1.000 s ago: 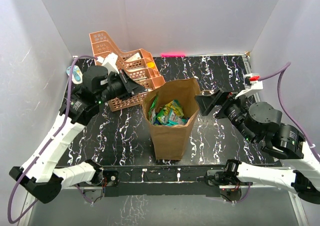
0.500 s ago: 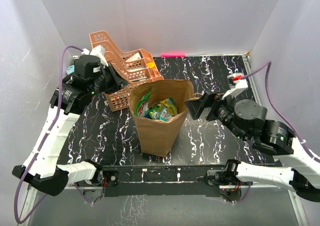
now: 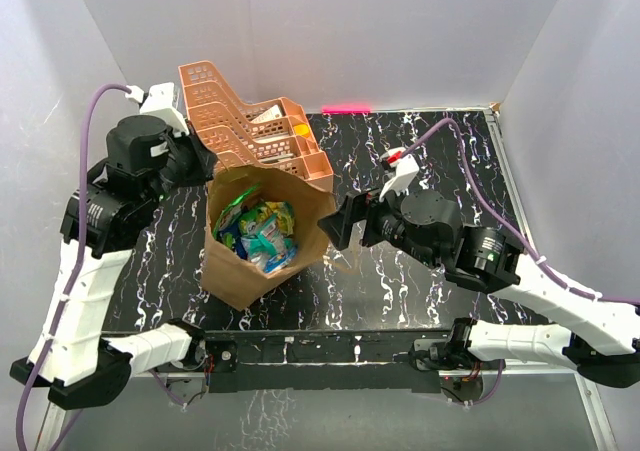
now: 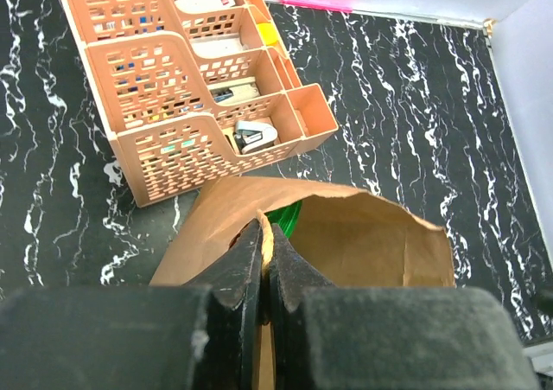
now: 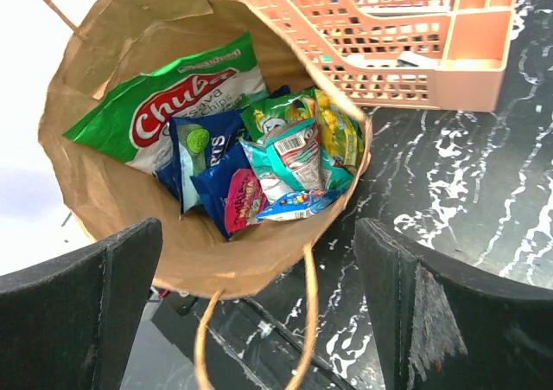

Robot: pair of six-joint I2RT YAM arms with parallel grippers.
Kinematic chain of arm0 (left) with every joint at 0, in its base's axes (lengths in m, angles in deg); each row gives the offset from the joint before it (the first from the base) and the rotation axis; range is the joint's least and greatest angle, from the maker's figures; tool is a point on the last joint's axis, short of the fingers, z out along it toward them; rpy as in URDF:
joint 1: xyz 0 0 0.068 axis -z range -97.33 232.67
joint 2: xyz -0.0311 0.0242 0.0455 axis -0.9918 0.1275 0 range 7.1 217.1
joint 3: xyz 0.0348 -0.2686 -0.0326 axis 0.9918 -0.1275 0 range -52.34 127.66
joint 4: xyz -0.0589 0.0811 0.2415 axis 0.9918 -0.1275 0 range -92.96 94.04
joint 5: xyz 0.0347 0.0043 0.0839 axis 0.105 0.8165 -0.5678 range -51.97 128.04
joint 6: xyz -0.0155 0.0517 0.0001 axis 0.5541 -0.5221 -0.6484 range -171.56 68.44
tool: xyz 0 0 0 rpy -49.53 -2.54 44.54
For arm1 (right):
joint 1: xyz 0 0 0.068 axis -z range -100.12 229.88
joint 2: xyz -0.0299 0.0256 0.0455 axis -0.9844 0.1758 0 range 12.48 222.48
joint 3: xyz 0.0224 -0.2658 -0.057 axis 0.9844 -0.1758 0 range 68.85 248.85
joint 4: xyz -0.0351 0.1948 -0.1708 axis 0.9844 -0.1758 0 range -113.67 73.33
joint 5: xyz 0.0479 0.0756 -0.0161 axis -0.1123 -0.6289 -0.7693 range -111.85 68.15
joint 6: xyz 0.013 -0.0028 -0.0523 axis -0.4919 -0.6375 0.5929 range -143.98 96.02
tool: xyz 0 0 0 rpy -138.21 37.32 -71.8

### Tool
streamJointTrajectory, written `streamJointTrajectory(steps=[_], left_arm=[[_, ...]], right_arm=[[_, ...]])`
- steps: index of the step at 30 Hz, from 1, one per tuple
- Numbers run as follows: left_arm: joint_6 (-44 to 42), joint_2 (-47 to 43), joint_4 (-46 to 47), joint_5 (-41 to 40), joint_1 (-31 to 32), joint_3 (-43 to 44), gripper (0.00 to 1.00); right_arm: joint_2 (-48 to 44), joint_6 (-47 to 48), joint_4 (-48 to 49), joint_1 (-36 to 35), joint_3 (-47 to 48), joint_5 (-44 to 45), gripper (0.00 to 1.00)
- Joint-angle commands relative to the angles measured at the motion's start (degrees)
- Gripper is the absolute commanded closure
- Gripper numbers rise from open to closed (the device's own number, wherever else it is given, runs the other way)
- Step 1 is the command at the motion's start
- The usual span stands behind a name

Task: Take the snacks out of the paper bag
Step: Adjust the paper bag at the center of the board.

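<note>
Black marbled table (image 3: 450, 151), pale walls (image 3: 350, 31); left gripper (image 4: 266, 260) clamped on tilted paper bag (image 4: 363, 243), right gripper (image 5: 259, 273) wide apart beside it.

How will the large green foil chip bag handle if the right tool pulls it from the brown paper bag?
The large green foil chip bag looks puffy and crinkled, so probably light and crushable. Its glossy film may slip. It lies against the brown paper bag wall, partly under smaller packets, which might drag along.
</note>
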State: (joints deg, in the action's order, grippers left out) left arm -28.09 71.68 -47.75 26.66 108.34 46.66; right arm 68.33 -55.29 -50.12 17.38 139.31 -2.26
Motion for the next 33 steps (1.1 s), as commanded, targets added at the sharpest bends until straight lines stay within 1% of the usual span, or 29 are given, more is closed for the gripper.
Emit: streamJointTrajectory(steps=[1,5,6,8,10,12,15,17,19,22,25,28,29,31,33], left_arm=[[-6.42,-4.4,9.54,3.96,0.67,0.15,1.0],[-6.75,-7.27,15.58,17.86,0.7,-6.06,1.0],[-6.72,-7.91,16.91,21.01,0.7,-7.72,1.0],[-6.34,-8.52,19.18,26.1,0.68,-9.67,1.0],[-5.28,-8.99,21.54,30.09,0.65,-11.89,1.0],[-4.38,-9.44,23.61,32.58,0.65,-13.95,1.0],[-3.36,-10.49,25.77,34.29,0.66,-16.51,1.0],[-3.17,-11.19,26.62,35.33,0.69,-17.75,1.0],[-3.27,-12.11,27.0,37.0,0.69,-18.64,1.0],[-3.68,-13.34,26.83,37.83,0.69,-20.08,1.0],[-3.71,-14.96,27.96,38.59,0.67,-21.89,1.0],[-2.65,-16.28,30.0,39.08,0.65,-23.02,1.0],[-2.31,-16.45,30.6,39.3,0.61,-23.24,1.0],[-1.92,-16.72,31.77,40.06,0.63,-23.62,1.0],[-1.68,-16.93,32.69,40.57,0.65,-24.2,1.0]], right_arm=[[-0.61,-0.62,7.58,-0.08,-1.24,-4.24,0.02],[-0.18,0.32,6.12,-0.07,-0.4,-5.56,0.02],[-0.06,0.97,5.71,-0.08,0.08,-6.81,0.02],[-0.11,4.16,6.08,-0.03,0.46,-12.31,0.02],[0.15,6.79,7.58,-0.11,0.22,-18.68,0.02],[0.45,7.61,9.66,-0.06,-0.65,-23.21,0.02],[1.67,8.86,13.2,-0.15,-2.99,-29.39,0.03],[3.21,9.25,15.76,-0.48,-4.91,-31.7,0.07],[5.36,9.59,17.65,-1.55,-5.93,-31.73,0.12],[9.24,11.79,19.3,-4.62,-4.93,-30.6,0.24],[12.6,13.74,18.95,-6.95,-3.1,-26.46,0.4],[15.41,14.76,19.09,-8.34,-2.88,-25.82,0.57],[15.86,15.24,19.79,-9.35,-3.43,-25.7,0.6],[15.6,17.38,23.16,-11.39,-6.13,-25.39,0.61],[14.58,19.64,28.67,-12.27,-9.63,-25.4,0.61]])
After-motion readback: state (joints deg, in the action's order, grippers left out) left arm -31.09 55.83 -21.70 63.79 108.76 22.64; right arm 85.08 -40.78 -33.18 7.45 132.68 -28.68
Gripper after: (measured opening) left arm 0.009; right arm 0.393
